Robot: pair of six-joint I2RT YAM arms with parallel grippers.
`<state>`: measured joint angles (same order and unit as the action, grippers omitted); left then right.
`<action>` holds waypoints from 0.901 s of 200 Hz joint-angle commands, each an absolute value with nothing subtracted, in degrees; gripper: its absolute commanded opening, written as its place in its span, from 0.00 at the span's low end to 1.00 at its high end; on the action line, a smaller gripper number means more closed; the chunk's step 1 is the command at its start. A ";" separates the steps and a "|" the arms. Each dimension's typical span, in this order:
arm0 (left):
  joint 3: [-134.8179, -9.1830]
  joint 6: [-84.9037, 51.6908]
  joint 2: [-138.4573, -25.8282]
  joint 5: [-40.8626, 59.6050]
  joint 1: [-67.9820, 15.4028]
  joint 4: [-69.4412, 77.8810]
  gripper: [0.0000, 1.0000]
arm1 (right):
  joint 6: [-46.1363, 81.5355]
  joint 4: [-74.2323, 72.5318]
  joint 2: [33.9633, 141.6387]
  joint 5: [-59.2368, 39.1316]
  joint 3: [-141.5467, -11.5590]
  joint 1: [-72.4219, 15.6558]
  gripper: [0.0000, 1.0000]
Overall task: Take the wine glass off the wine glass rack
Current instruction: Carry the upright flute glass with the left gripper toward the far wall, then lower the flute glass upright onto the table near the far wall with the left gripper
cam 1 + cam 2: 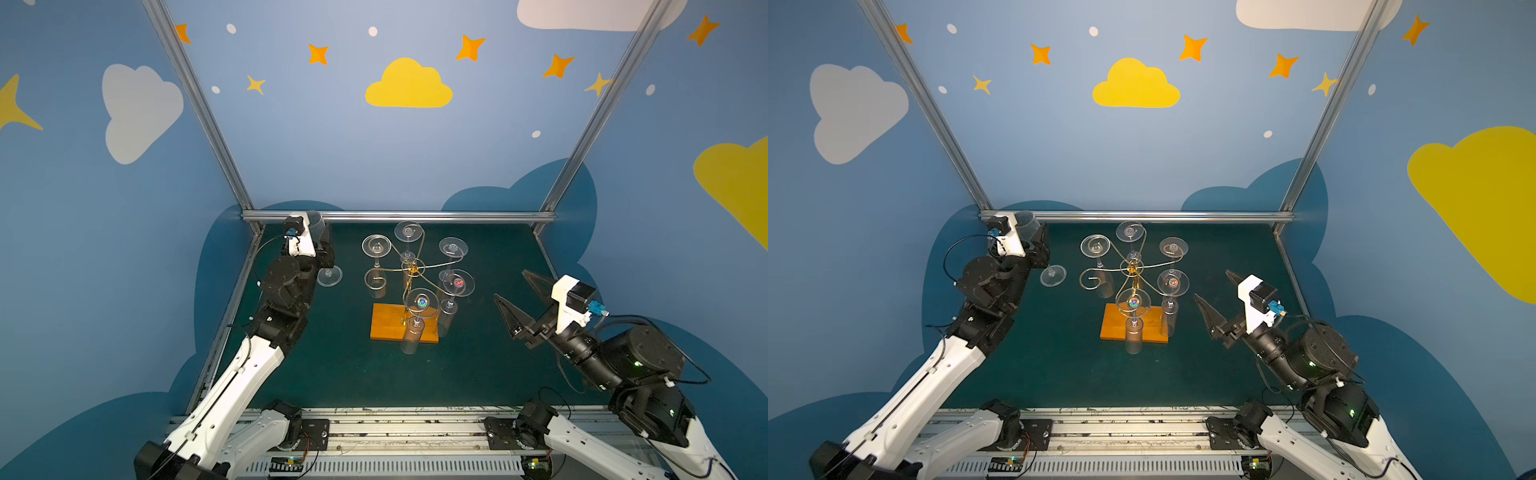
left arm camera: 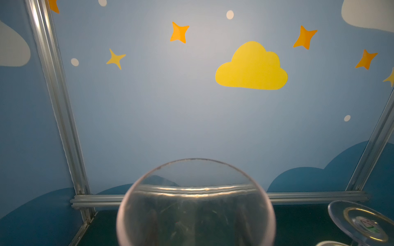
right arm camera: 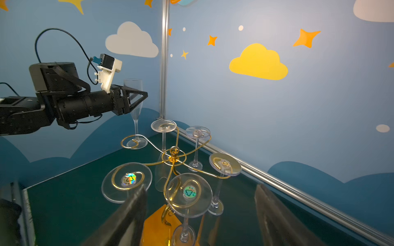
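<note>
Your left gripper [image 3: 140,95] clamps a clear flute [image 3: 132,85]; right gripper [image 1: 510,284] gapes empty beside the gold wire rack [image 1: 411,270] hung with five glasses [image 1: 422,303].

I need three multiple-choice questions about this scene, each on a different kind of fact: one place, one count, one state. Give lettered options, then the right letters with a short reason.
1. Where is the clear wine glass that the left gripper holds?
A. At the far left corner of the dark green table.
B. In the middle of the table.
C. At the table's near edge.

2. How many upside-down glasses hang on the thin gold wire rack?
A. Three.
B. Five.
C. Six.

3. How is the right gripper?
A. Shut on a glass.
B. Open, holding nothing.
C. Shut, empty.

Key:
1 A: both top views show the glass by the far left corner.
2 B: five round feet sit on curls and one curl is bare.
3 B: its jaws stand wide apart, clear of the rack.
</note>
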<state>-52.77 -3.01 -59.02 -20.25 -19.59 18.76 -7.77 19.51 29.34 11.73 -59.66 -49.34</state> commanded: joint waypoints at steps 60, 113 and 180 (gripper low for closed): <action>-52.57 -3.59 -80.57 -15.50 -16.53 45.66 0.41 | -14.20 15.58 26.81 29.35 -55.15 -49.25 0.80; -56.02 -3.30 -95.05 -14.68 -16.39 55.74 0.40 | -17.00 14.14 27.25 31.81 -53.73 -48.23 0.81; -63.33 -0.08 -109.45 -14.83 -14.98 59.91 0.40 | -14.40 14.36 28.10 31.08 -51.81 -45.82 0.81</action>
<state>-60.03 -1.54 -106.39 -14.70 -16.36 54.50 -15.40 16.05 27.44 30.85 -52.16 -46.78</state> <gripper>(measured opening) 0.562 0.810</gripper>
